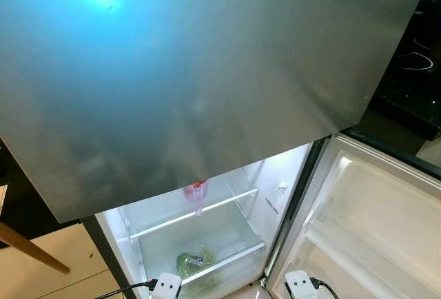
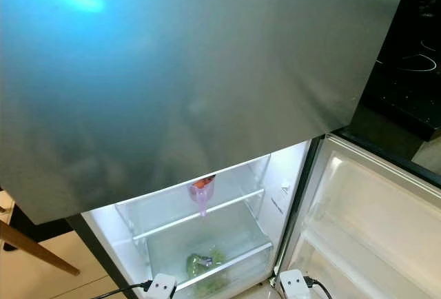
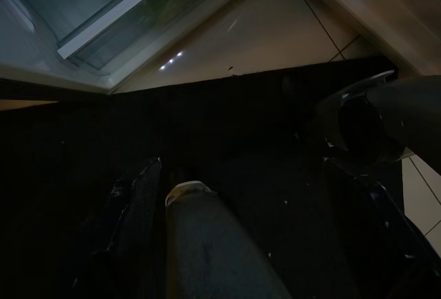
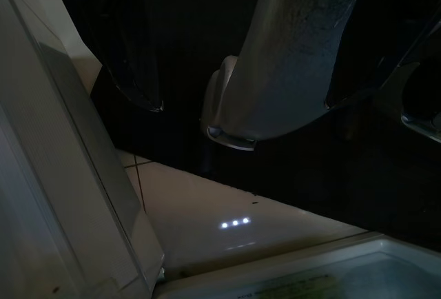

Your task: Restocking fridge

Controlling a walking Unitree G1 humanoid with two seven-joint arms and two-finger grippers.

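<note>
You face an open fridge from close up, its closed grey upper door filling most of your head view. Both arms hang low. The left gripper and right gripper point at the floor, and both are open and empty. Above and ahead of them, a pink cup sits on the glass shelf; leafy greens lie in the drawer below. Probably step back first, so the shelves come fully into sight before reaching.
</note>
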